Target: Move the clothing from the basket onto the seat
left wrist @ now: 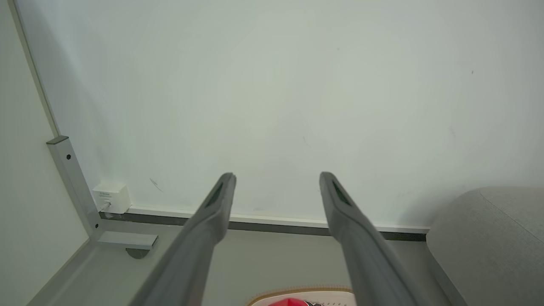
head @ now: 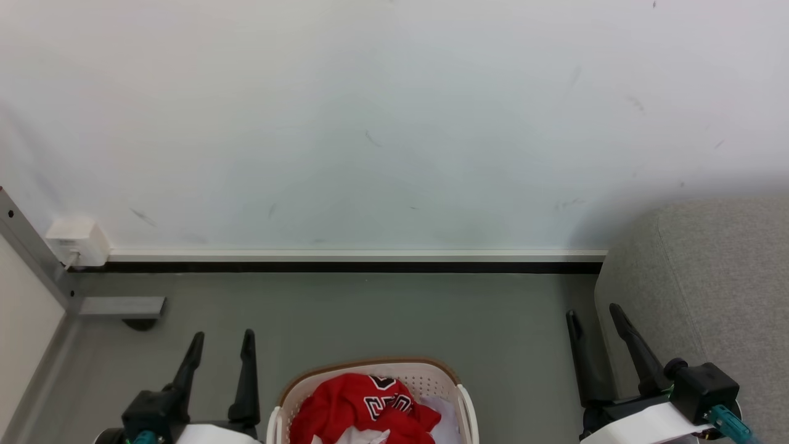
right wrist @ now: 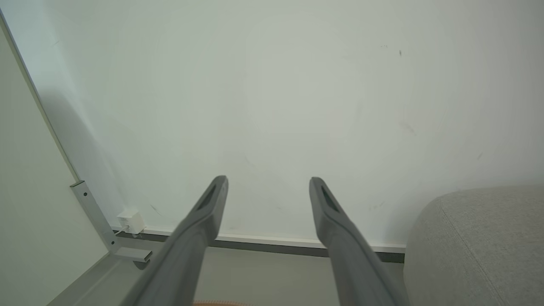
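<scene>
Red clothing [head: 360, 404] with black-and-white lettering lies bunched in the white perforated basket [head: 431, 375], which stands on the floor at the bottom middle of the head view. A sliver of the clothing [left wrist: 291, 302] and the basket's brown rim [left wrist: 297, 290] also show low in the left wrist view. The grey woven seat [head: 715, 290] fills the right side. My left gripper [head: 222, 337] hovers open just left of the basket. Close to the seat's rounded front, my right gripper [head: 593, 313] is open too. Neither holds anything.
A pale wall [head: 382, 123] with a white and black skirting strip runs across the back. A grey metal frame post with a foot [head: 120, 306] and a white box [head: 77, 240] stand at the left. Grey floor [head: 382, 314] lies between the basket and the wall.
</scene>
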`<state>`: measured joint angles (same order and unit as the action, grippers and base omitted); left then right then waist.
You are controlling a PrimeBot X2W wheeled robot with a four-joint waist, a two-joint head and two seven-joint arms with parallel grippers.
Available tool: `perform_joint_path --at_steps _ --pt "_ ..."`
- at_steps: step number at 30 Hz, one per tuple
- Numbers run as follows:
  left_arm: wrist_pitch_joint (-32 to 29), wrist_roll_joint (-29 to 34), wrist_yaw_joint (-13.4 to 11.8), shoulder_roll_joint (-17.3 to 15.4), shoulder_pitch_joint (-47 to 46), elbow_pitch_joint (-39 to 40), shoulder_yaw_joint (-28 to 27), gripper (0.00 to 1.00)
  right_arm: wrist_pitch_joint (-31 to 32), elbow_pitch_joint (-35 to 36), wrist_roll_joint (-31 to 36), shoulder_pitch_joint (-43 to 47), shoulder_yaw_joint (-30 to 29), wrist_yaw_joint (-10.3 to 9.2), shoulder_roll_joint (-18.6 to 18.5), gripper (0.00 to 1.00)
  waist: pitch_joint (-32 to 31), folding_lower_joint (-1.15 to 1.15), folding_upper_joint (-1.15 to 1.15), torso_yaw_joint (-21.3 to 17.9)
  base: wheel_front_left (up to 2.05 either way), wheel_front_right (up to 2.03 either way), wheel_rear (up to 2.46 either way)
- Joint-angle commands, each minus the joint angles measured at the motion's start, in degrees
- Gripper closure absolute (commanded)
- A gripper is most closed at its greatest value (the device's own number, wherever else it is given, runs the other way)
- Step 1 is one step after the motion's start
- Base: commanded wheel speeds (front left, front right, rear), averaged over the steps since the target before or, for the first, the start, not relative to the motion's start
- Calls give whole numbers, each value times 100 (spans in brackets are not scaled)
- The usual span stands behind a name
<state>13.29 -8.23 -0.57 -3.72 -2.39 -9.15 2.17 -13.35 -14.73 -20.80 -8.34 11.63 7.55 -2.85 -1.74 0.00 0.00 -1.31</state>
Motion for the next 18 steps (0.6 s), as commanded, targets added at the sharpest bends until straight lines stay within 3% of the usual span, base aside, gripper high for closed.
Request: perform_joint_path --at_steps 1,18 --pt "74 151 -13 -47 6 0 -8 0 -58 -1 130 -90 30 -11 -5 0 -4 0 0 -5 0 0 0" --pt "189 627 7 -3 16 -29 -37 0 -189 -73 472 -117 125 -12 -8 0 -42 0 0 -35 0 0 0"
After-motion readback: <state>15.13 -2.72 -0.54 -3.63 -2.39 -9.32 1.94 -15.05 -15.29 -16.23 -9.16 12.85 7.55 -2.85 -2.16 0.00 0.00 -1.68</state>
